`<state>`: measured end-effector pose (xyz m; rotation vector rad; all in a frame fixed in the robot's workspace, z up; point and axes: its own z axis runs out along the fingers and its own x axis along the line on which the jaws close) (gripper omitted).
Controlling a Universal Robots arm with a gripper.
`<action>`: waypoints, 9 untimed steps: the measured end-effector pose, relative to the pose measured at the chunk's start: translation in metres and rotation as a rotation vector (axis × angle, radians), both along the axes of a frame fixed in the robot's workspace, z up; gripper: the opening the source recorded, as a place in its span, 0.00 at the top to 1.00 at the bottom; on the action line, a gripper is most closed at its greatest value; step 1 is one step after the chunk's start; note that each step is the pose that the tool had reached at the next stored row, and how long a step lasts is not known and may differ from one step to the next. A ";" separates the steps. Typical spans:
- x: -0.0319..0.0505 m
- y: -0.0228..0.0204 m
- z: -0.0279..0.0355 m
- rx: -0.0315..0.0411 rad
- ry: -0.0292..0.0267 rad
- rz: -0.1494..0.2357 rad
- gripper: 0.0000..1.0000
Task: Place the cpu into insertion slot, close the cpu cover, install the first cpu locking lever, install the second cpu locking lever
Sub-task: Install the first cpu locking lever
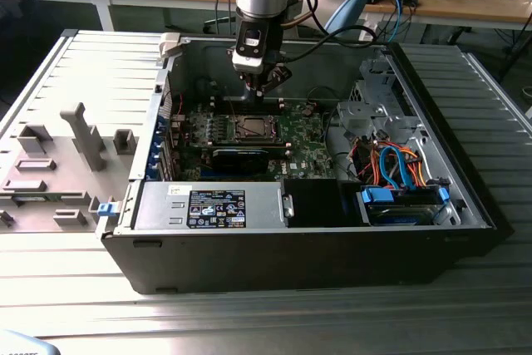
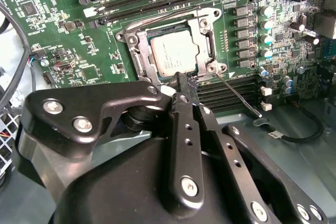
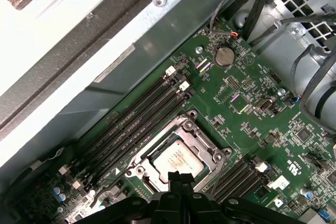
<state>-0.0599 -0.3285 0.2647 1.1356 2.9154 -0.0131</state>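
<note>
The cpu [image 2: 173, 51] [image 3: 178, 158] lies flat in its socket [image 1: 249, 128] on the green board, silver-grey top up. The cpu cover [image 2: 144, 51] [image 3: 202, 142] is down over it, framing the chip on all sides. One thin locking lever [image 2: 239, 95] [image 3: 218, 174] sticks out from a socket corner, slanting across the nearby memory slots. My gripper [image 2: 184, 80] [image 3: 181, 178] [image 1: 259, 91] hangs just above the socket's edge near that lever's pivot, fingers shut with nothing between them.
The open computer case [image 1: 465, 197] surrounds the board. A long black card [image 1: 241, 158] lies in front of the socket. Drive cage and orange and blue cables [image 1: 391, 164] fill the exterior view's right. A grey fixture tray [image 1: 58, 164] sits at the left.
</note>
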 end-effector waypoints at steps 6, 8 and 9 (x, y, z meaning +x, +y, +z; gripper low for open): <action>0.0000 0.0000 0.0000 0.0000 0.0000 0.004 0.89; 0.0000 0.0000 0.0000 0.0000 0.0000 0.005 0.89; 0.0000 0.0000 0.0000 0.0000 0.0000 0.006 0.89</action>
